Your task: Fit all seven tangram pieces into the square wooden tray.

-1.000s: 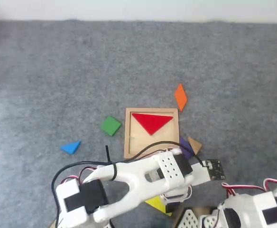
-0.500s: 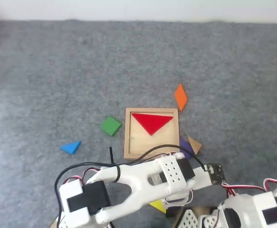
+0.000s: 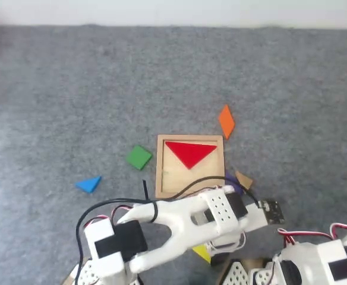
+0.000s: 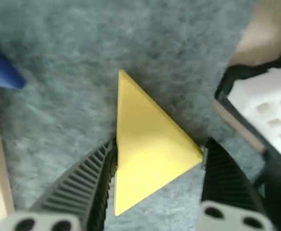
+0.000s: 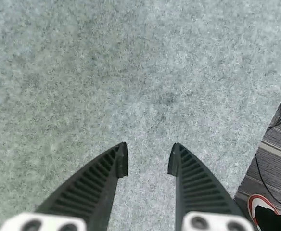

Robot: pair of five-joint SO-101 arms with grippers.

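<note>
The square wooden tray (image 3: pixel 159 172) lies mid-table with a red triangle (image 3: pixel 190 152) in its far half. My left gripper (image 4: pixel 158 147) is just in front of the tray, open around the yellow triangle (image 4: pixel 150 149); the fingers stand either side of it as it rests on the carpet. In the high view only a corner of the yellow triangle (image 3: pixel 202 253) shows under the left arm. Around the tray lie an orange parallelogram (image 3: pixel 226 121), a green square (image 3: pixel 139 157), a blue triangle (image 3: pixel 89 184), a purple piece (image 3: pixel 233 183) and a tan triangle (image 3: pixel 243 180). My right gripper (image 5: pixel 147 159) is open over bare carpet.
The right arm's white body (image 3: pixel 322 261) sits at the near right corner, close beside the left gripper. The right arm's white base (image 4: pixel 265 106) stands near the yellow triangle. Grey carpet covers the table, with wide room at the far side and left.
The left arm has shifted a little to the right and toward the tray. Less of the yellow triangle shows beneath it. The right arm has kept still.
</note>
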